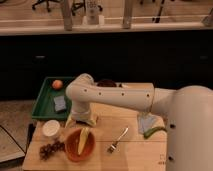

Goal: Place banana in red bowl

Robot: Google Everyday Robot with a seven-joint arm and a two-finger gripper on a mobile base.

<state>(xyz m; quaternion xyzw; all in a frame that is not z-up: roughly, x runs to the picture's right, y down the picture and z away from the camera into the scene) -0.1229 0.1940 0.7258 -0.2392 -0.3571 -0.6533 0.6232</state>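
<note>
Tray: green, at the left, holding an orange and a small grey block.
White container: round, on the tabletop, grapes just below it.
Red bowl: near the front edge.
Banana: lying inside the red bowl.
Gripper: directly above the bowl's far rim; jaws open.
Fork: right of the bowl.
Green vegetable: farther right.

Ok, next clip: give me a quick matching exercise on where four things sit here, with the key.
Things:
1. banana
2. orange
3. fork
4. tool

Places:
A. in the green tray
B. just above the bowl's far rim
C. in the red bowl
D. on the table, right of the bowl

Pairs: 1-C, 2-A, 3-D, 4-B
</note>
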